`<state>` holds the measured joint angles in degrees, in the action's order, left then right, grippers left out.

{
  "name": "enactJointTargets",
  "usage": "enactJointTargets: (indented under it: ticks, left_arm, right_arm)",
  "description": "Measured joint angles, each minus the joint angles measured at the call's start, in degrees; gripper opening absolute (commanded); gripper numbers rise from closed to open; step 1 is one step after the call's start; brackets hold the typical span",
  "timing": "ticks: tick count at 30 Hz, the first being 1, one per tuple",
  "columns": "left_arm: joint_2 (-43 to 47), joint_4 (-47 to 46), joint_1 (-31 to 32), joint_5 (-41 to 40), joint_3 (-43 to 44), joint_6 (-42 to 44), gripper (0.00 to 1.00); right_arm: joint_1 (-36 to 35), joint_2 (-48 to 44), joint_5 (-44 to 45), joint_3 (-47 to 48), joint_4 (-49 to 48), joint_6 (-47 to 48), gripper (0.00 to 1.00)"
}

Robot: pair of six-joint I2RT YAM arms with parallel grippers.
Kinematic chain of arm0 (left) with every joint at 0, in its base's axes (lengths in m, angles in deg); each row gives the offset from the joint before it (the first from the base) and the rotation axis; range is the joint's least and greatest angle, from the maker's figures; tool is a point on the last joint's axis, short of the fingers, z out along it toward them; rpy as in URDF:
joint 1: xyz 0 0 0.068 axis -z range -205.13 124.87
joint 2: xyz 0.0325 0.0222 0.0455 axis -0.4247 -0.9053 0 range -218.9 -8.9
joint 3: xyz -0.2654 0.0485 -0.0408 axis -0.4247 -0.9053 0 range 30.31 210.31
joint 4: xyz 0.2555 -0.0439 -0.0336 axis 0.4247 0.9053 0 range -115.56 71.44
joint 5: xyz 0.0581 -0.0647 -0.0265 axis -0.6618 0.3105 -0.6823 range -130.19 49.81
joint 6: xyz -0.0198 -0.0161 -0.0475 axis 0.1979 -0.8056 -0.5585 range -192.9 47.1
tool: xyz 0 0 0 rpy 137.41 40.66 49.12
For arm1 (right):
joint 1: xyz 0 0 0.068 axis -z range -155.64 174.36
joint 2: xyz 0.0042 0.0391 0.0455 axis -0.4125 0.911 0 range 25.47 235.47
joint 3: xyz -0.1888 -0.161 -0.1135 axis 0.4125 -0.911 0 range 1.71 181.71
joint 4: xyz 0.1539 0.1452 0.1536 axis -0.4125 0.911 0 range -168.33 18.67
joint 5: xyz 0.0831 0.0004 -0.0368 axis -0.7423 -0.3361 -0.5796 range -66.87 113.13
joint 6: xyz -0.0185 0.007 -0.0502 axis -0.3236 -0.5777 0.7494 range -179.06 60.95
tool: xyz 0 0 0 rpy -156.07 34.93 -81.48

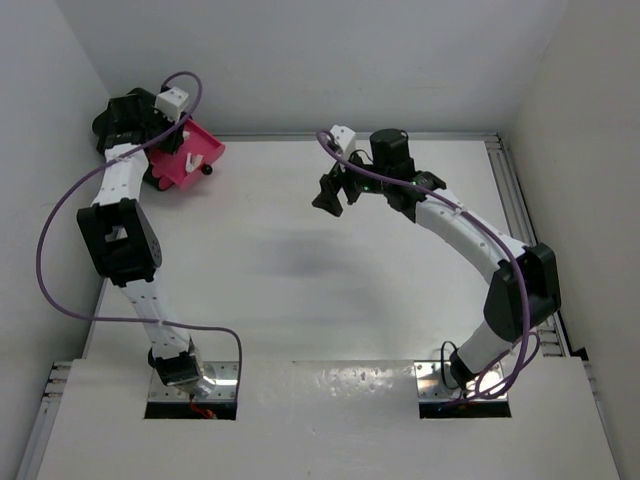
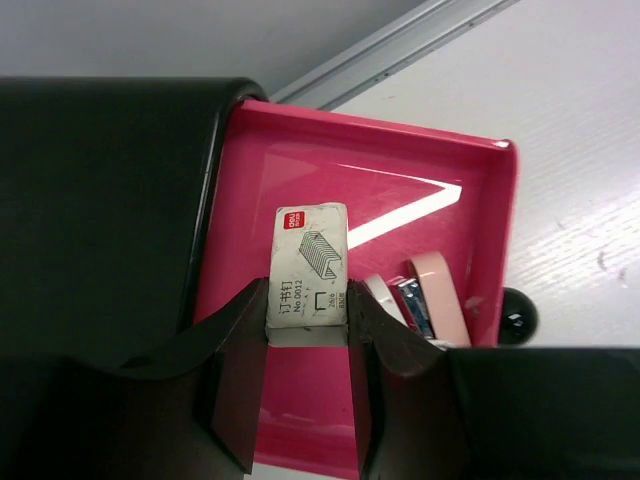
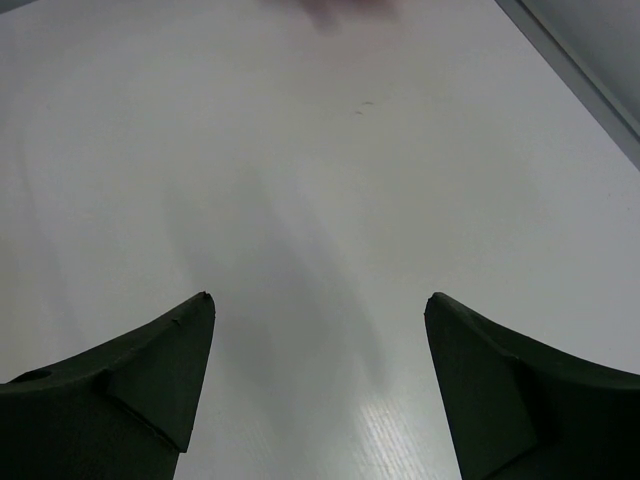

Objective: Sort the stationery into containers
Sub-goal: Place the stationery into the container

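Your left pincer (image 2: 307, 305) is clamped on a small white cardboard staple box (image 2: 311, 262) with a red label. Its two black fingers press the box's long sides. The box's long axis runs straight out from the pincer, in line with the fingers, and most of its length sticks out past the tips.

The staple box is over the open, glossy pink plastic drawer (image 2: 300, 165). It is on the side of the drawer nearest the glossy black cabinet (image 2: 100, 200), with bare pink floor beyond its far end. You cannot tell whether it already rests on that floor or hangs just above it. Toward the drawer's front wall, beside the box, lie a pale pink ring (image 2: 441, 295) and a small metal clip (image 2: 412, 303). The round black knob (image 2: 516, 316) sticks out just past that wall.

So the drop looks straight down: the box is inside the drawer's rim, and I judge that spreading the fingers would be enough.

Your right pincer (image 3: 318, 297) is spread wide with nothing between its fingers. It is well away from the drawer, over the bare white bench (image 3: 300, 150), so the left arm is the one in place.

The left wrist view best shows the grip and what lies in the drawer. In the top view the wrist hides part of the box, but that view alone shows how far the right arm is from the drawer.
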<state>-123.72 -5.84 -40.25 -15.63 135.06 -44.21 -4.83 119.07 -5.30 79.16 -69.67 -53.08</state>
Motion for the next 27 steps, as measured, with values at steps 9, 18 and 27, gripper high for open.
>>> enactJointTargets:
  ticks: [9, 18, 27]
  left_arm:
    - [-2.29, 0.26, 0.00, -4.31, 0.96, 1.57, 0.27]
    - [-2.51, 0.96, -0.02, -5.29, 0.96, 2.69, 0.66]
    - [-2.27, 1.66, -0.57, -3.30, 0.96, 1.64, 0.58]
  right_arm:
    - [0.57, 0.00, 0.85, -0.98, 0.83, -0.02, 0.83]
    - [0.57, 0.00, 0.96, -0.98, 1.14, 0.00, 0.84]
    - [0.57, 0.00, 0.96, -0.98, 2.10, -0.28, 0.84]
